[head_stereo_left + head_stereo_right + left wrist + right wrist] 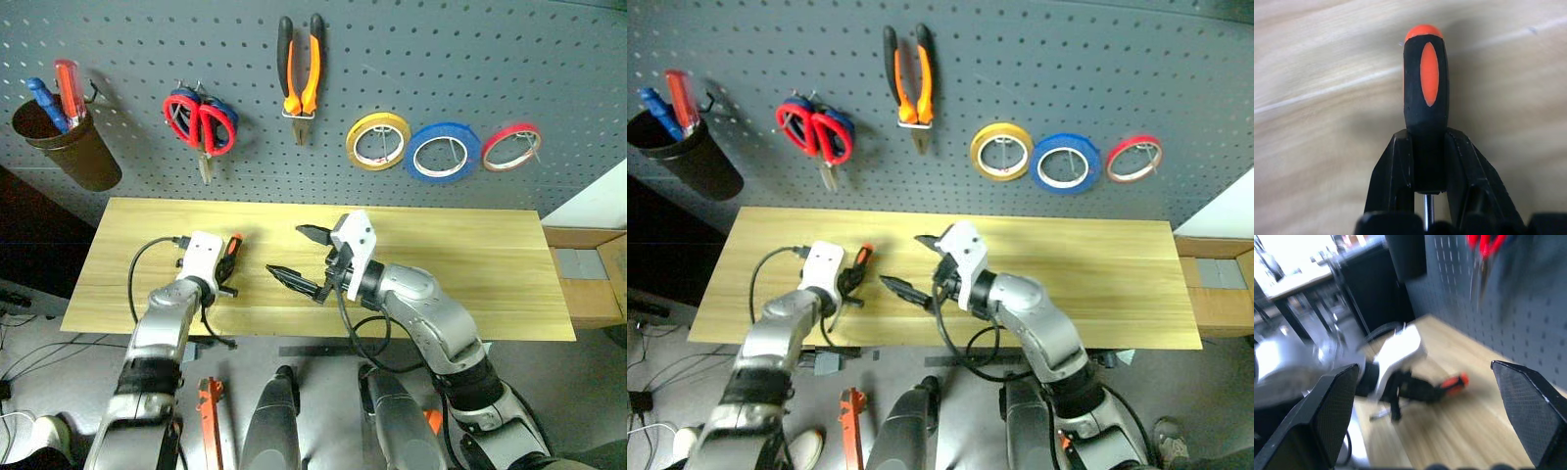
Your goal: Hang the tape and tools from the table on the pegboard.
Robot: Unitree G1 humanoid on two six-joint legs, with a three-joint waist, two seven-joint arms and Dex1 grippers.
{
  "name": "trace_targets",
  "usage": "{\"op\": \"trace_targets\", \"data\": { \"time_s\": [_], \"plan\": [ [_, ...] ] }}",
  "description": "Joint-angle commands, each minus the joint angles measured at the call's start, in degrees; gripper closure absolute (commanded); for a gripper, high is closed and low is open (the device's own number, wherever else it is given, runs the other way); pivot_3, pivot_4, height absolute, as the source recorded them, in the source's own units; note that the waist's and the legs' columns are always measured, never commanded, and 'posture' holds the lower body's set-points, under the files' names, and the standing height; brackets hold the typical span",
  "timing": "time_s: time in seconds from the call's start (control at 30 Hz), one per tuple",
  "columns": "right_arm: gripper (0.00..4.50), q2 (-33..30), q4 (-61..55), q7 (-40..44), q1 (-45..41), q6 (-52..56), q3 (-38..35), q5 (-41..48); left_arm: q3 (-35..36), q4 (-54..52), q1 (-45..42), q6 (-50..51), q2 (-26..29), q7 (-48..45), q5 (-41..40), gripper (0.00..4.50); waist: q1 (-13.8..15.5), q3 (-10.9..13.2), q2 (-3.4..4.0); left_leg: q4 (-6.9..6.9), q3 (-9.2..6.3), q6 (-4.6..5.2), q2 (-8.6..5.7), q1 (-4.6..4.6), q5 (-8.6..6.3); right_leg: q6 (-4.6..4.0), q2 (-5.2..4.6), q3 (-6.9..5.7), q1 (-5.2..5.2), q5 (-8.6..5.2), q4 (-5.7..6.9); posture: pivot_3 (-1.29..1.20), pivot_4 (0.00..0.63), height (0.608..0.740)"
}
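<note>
On the table's (490,264) near-left part: left gripper (228,266) clamped on screwdriver (1425,93) handle, ready to lift | mid-table: right gripper (297,256) gaping, empty | beyond the table: pegboard (431,59) holds pliers (300,78), red scissors (201,122), blue tape (443,152).

No readable text or labels

Left arm reaches forward over the near left part of the long light yellowish wooden table (470,259), wrist angled slightly down. Left gripper (1426,142): both black fingers (1393,171) clamped on the small orange-and-black-handled screwdriver (1425,83), handle pointing toward 12 o'clock. Right arm bent across toward centre, wrist turned to about 10 o'clock. Right gripper (302,257): black fingers (1334,406) spread wide, holding nothing, above the tabletop.
</note>
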Motion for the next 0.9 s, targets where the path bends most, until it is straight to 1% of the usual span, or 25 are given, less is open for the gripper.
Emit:
{"op": "trace_targets", "data": {
  "time_s": [0.03, 0.07, 0.1, 0.17, 0.2, 0.23, 0.27, 0.33, 0.37, 0.4, 0.47, 0.53, 0.63, 0.67, 0.7, 0.73, 0.77, 0.9],
  "plan": [
    [0.0, 0.1, -4.8, 1.1, 0.6, 0.8, -1.9, 4.0, 1.7, -20.4, 7.4, 1.9, -0.7, 4.7, 3.1, 3.99, 0.3, -0.1, -0.08, -0.04, -0.04, -0.03, 0.0, 0.01, -0.01, -0.07, -0.18, -0.06, 0.01, 0.01, -0.02, 0.17, 0.292, 0.74],
    [0.0, 0.6, -4.9, 0.8, 0.4, 1.0, -2.4, 4.7, 1.7, -24.7, 9.5, 2.6, -1.2, 5.7, 3.7, 3.99, 0.5, -0.2, -0.11, -0.04, -0.09, -0.04, -0.02, -0.03, -0.01, -0.1, -0.2, -0.15, -0.02, -0.02, -0.01, 0.19, 0.271, 0.74],
    [0.0, 1.7, -5.1, -0.2, -0.4, 0.7, -2.8, 5.1, 1.2, -31.6, 12.1, 2.4, -1.5, 7.4, 6.2, 3.99, 0.7, -0.3, -0.19, -0.05, -0.13, -0.06, -0.03, -0.05, 0.0, -0.11, -0.22, -0.2, -0.03, -0.02, 0.0, 0.21, 0.247, 0.74],
    [0.0, 4.4, -4.8, -2.1, -2.1, 0.0, -3.7, 6.0, 1.3, -40.1, 13.9, 0.6, -1.2, 10.2, 10.7, 3.99, 1.4, -0.8, -0.37, -0.08, -0.17, -0.12, -0.04, -0.05, 0.03, -0.13, -0.23, -0.28, -0.03, -0.04, -0.01, 0.24, 0.221, 0.74],
    [0.0, 5.7, -4.2, -2.8, -3.0, -0.5, -4.0, 6.3, 1.9, -41.9, 13.3, -0.2, -0.9, 11.4, 12.4, 3.99, 1.8, -1.1, -0.38, -0.1, -0.23, -0.23, -0.04, -0.06, 0.09, -0.15, -0.22, -0.33, -0.03, -0.06, -0.01, 0.25, 0.206, 0.74],
    [0.0, 6.5, -3.8, -3.1, -3.5, -0.8, -4.3, 6.4, 2.4, -42.5, 12.7, -0.6, -0.7, 12.0, 13.4, 3.99, 2.2, -1.5, -0.36, -0.11, -0.29, -0.31, -0.05, -0.08, 0.14, -0.14, -0.2, -0.41, -0.03, -0.09, -0.04, 0.25, 0.206, 0.74],
    [0.0, 7.4, -3.2, -3.5, -4.4, -1.1, -4.5, 6.6, 3.7, -42.6, 10.9, -1.0, -0.5, 13.2, 14.1, 3.99, 2.6, -2.0, -0.38, -0.13, -0.31, -0.43, -0.05, -0.09, 0.22, -0.12, -0.14, -0.45, -0.03, -0.13, -0.08, 0.27, 0.189, 0.74],
    [0.0, 9.4, -1.2, -4.4, -7.2, -2.5, -4.9, 6.0, 8.1, -39.5, 2.9, -3.7, 2.0, 15.8, 14.9, 3.99, 3.2, -3.0, -0.48, -0.24, -0.31, -0.47, -0.05, -0.03, 0.32, -0.13, 0.08, -0.56, 0.07, -0.09, -0.31, 0.28, 0.179, 0.74],
    [0.0, 10.6, 0.0, -5.0, -8.7, -3.2, -5.4, 6.0, 9.8, -36.3, -1.9, -5.4, 4.0, 16.5, 14.8, 3.99, 3.5, -3.3, -0.69, -0.29, -0.34, -0.42, 0.02, -0.04, 0.38, -0.15, 0.15, -0.64, 0.12, 0.05, -0.47, 0.28, 0.176, 0.74],
    [0.0, 11.3, 0.9, -5.3, -9.6, -3.6, -5.8, 6.0, 10.5, -34.0, -5.0, -6.7, 5.2, 16.8, 14.7, 3.99, 3.8, -3.5, -0.85, -0.33, -0.37, -0.4, 0.05, -0.04, 0.47, -0.18, 0.15, -0.78, 0.15, 0.11, -0.52, 0.29, 0.173, 0.74],
    [0.0, 12.6, 3.0, -6.0, -12.4, -4.6, -6.7, 6.0, 11.2, -25.2, -14.7, -10.2, 8.3, 17.4, 13.7, 3.99, 4.5, -4.3, -0.85, -0.36, -0.45, -0.42, 0.15, -0.05, 0.57, -0.23, 0.14, -1.06, 0.25, 0.23, -0.75, 0.28, 0.169, 0.74],
    [0.0, 13.9, 5.3, -6.7, -15.6, -5.9, -7.6, 5.8, 10.6, -14.7, -25.2, -14.8, 10.8, 18.1, 13.0, 3.99, 5.3, -4.6, -0.94, -0.47, -0.42, -0.42, 0.11, -0.04, 0.58, -0.22, 0.05, -1.16, 0.33, 0.24, -0.87, 0.28, 0.165, 0.74],
    [0.0, 15.2, 9.2, -8.3, -20.1, -8.0, -9.5, 5.4, 8.8, -0.9, -36.9, -21.8, 12.2, 18.9, 12.8, 3.99, 6.2, -4.7, -1.02, -0.7, -0.47, -0.54, 0.11, -0.09, 0.66, -0.28, 0.03, -1.3, 0.22, 0.27, -0.92, 0.26, 0.176, 0.74],
    [0.0, 15.5, 10.3, -8.8, -21.4, -8.6, -10.1, 5.5, 8.3, 3.1, -39.8, -23.8, 12.3, 19.1, 12.8, 3.99, 6.4, -4.7, -1.04, -0.74, -0.48, -0.56, 0.07, -0.08, 0.67, -0.56, -0.04, -1.36, 0.21, 0.44, -0.8, 0.26, 0.176, 0.74],
    [0.0, 15.6, 11.8, -9.3, -22.9, -9.5, -10.6, 5.3, 7.6, 8.7, -43.5, -26.2, 12.3, 18.8, 12.5, 3.99, 6.6, -4.7, -1.04, -0.82, -0.51, -0.57, 0.07, -0.09, 0.68, -0.57, -0.05, -1.42, 0.17, 0.44, -0.81, 0.25, 0.185, 0.74],
    [0.0, 15.6, 12.8, -9.5, -23.8, -10.2, -10.8, 5.3, 7.1, 12.6, -45.8, -28.2, 12.3, 18.6, 12.2, 3.99, 6.7, -4.7, -1.04, -0.87, -0.5, -0.58, 0.06, -0.11, 0.68, -0.58, -0.07, -1.47, 0.12, 0.45, -0.8, 0.25, 0.185, 0.74],
    [0.0, 15.4, 13.8, -9.6, -24.6, -10.7, -10.9, 5.0, 6.5, 17.7, -48.3, -30.3, 12.1, 18.0, 11.9, 3.99, 6.6, -4.7, -1.04, -0.9, -0.5, -0.6, 0.06, -0.14, 0.69, -0.59, -0.09, -1.52, 0.06, 0.45, -0.8, 0.24, 0.198, 0.74],
    [0.0, 14.1, 15.6, -9.6, -24.7, -12.1, -10.7, 3.8, 4.3, 31.6, -54.2, -37.0, 11.3, 16.2, 11.3, 3.99, 6.1, -4.7, -1.0, -0.95, -0.46, -0.57, 0.06, -0.18, 0.68, -0.62, -0.18, -1.68, 0.0, 0.43, -0.77, 0.22, 0.237, 0.74]
  ]
}}
